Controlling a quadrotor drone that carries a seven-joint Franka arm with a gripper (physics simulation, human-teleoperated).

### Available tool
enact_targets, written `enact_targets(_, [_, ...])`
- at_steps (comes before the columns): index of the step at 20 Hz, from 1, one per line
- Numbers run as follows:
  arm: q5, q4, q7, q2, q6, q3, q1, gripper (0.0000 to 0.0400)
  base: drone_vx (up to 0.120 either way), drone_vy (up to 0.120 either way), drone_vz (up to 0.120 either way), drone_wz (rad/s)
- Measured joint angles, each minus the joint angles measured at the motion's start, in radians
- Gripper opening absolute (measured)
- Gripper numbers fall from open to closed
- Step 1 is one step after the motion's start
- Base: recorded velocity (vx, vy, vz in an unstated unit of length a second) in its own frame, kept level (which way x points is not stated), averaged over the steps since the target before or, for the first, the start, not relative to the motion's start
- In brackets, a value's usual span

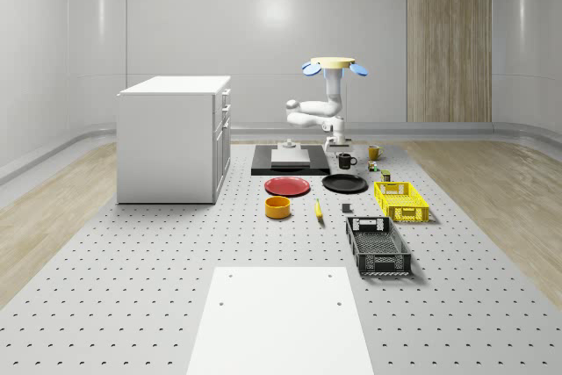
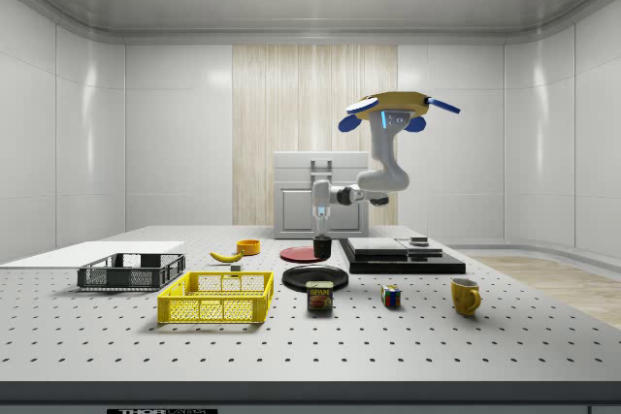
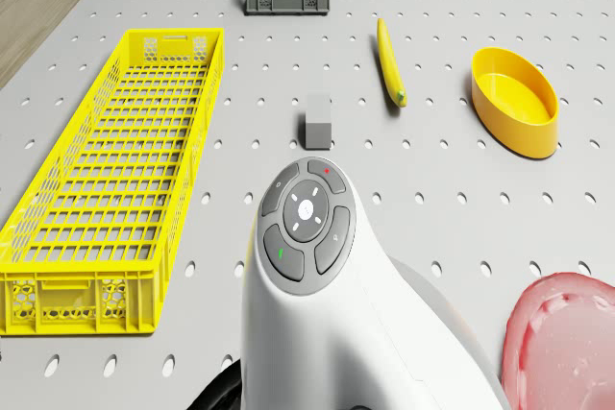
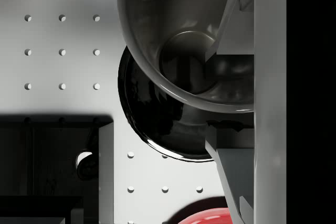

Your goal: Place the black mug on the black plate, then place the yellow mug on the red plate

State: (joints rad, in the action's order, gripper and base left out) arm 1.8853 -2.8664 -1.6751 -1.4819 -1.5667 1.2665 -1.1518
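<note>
We see the gripper (image 2: 322,227) clamped on the rim of the black mug (image 2: 322,245), one finger (image 4: 223,30) inside the cup, holding it in the air just above the black plate (image 2: 314,276). The red plate (image 1: 287,185) lies just beside the black plate, toward the cabinet (image 1: 174,137). The yellow mug (image 2: 466,295) stands on the table well apart from the black plate. The drone (image 2: 393,106) hovers high above the dark platform (image 2: 400,255) next to the black plate.
</note>
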Motion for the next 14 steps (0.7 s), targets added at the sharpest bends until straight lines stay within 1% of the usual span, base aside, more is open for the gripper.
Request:
enact_targets(3, [0.003,0.001,0.0,-0.003,-0.004,-0.004,-0.001,0.011,0.107,0.0,0.0,0.0])
enact_targets(7, [0.039,0.012,0.0,-0.007,-0.022,-0.043,-0.007,0.011,0.0,0.0,0.0,0.0])
enact_targets(14, [0.131,0.047,0.003,-0.01,-0.065,-0.141,-0.025,0.011,0.0,0.0,0.0,0.0])
